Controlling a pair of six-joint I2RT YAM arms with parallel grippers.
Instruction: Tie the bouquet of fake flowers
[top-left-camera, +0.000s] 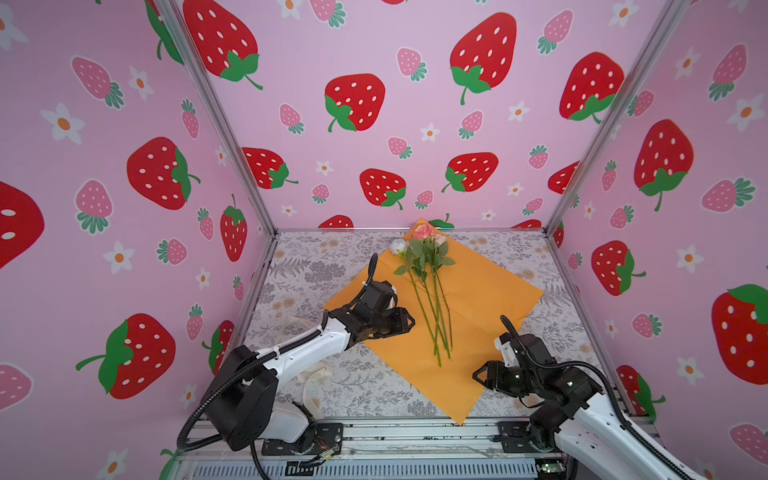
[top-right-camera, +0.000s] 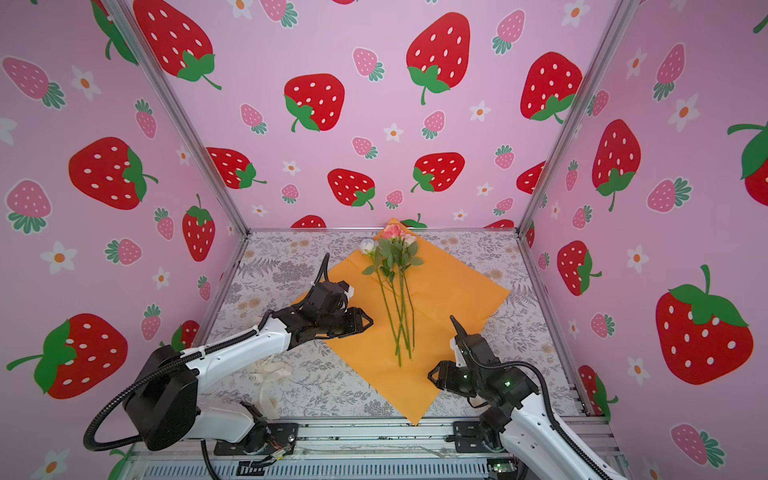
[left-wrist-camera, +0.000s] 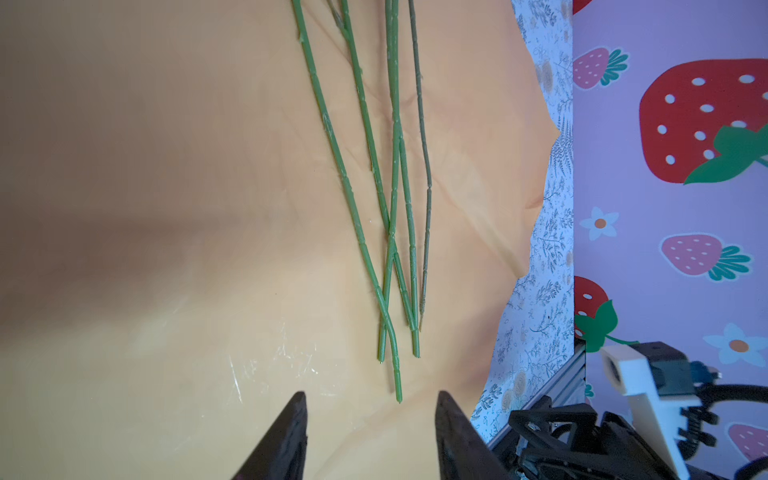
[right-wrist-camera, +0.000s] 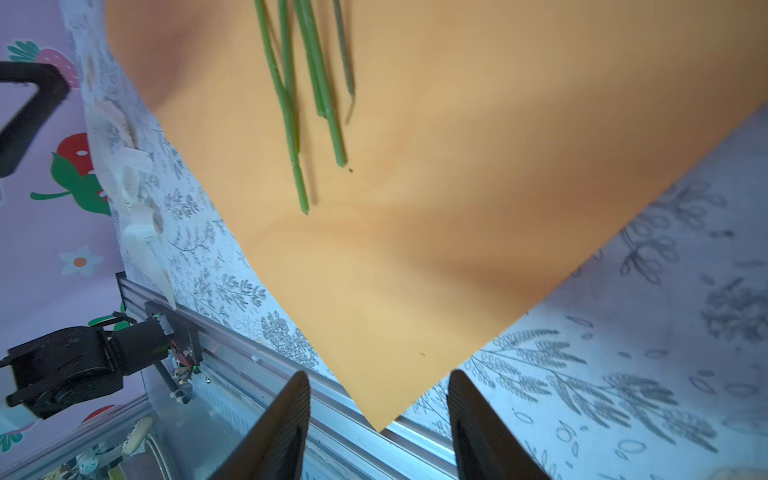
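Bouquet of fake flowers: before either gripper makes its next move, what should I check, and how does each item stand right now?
1. The bouquet of fake flowers lies flat on the orange paper: ok.
2. Its stems gathered evenly: not ok, ends uneven and crossing.
3. The left gripper open, empty, beside the stems: ok.
4. The right gripper open, empty, by the paper's near edge: ok.
5. The ribbon around the stems: not ok, it lies on the table by the left arm.
6. The ribbon free of knots: cannot tell.
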